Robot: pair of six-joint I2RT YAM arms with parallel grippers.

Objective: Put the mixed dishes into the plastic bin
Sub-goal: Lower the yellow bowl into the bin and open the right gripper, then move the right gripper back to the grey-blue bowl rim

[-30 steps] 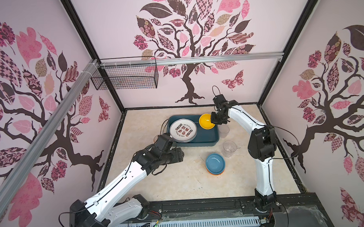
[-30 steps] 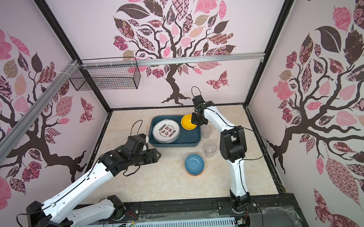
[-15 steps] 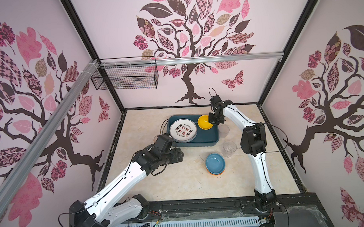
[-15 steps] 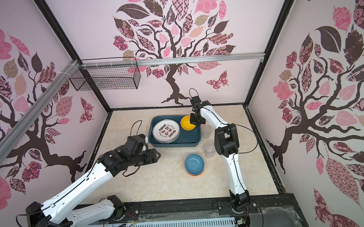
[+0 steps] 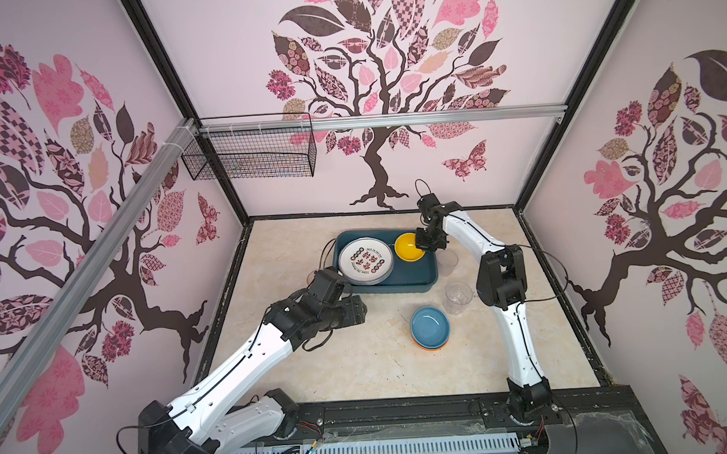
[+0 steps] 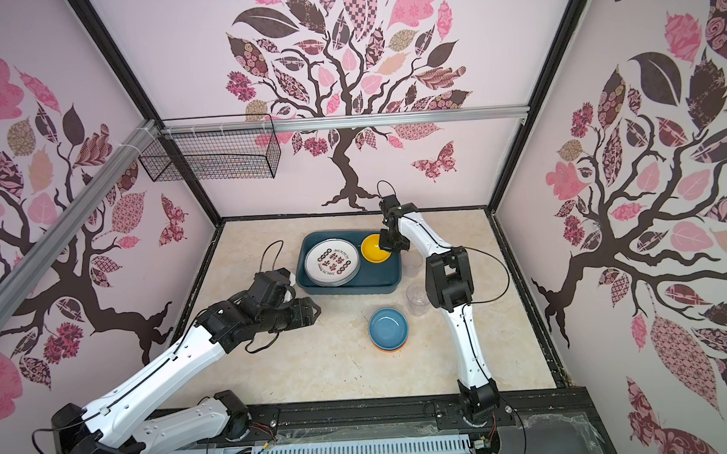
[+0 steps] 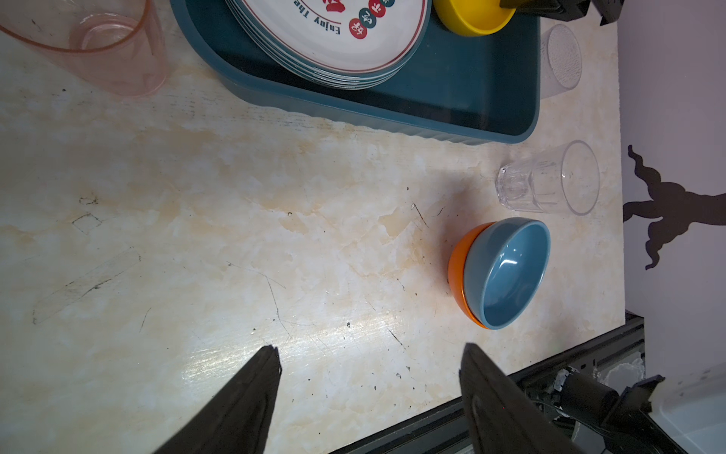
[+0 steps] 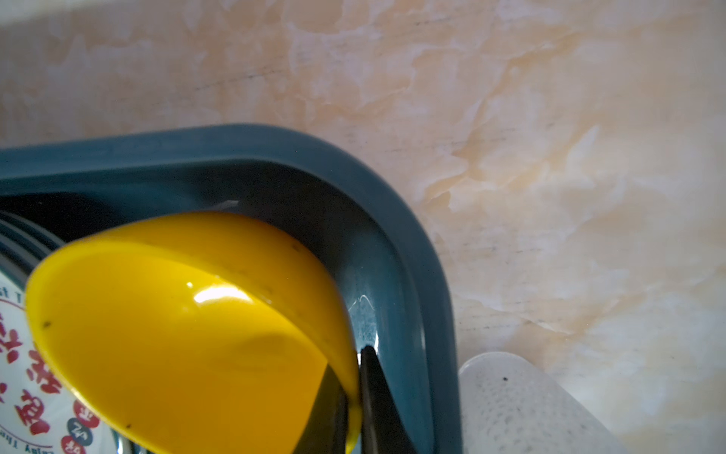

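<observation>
The teal plastic bin (image 5: 389, 288) holds a stack of white plates (image 5: 365, 261) on its left side. My right gripper (image 8: 353, 377) is shut on the rim of a yellow bowl (image 8: 188, 338), which tilts low inside the bin's far right corner (image 8: 393, 196). On the table stand a blue bowl (image 5: 429, 323) nested in an orange bowl (image 7: 457, 271), two clear cups (image 5: 458, 296) (image 5: 448, 260) and a pinkish cup (image 7: 98, 43). My left gripper (image 7: 369, 353) hovers open and empty over bare table in front of the bin, left of the blue bowl.
A black wire basket (image 5: 251, 155) hangs on the back-left wall under a metal rail. Black frame posts and patterned walls enclose the marble table (image 5: 358, 361). The pinkish cup stands by the bin's left front corner, close behind my left wrist.
My right gripper has carried the yellow bowl slightly left and down into the bin's far right corner. The left arm has stayed still.
</observation>
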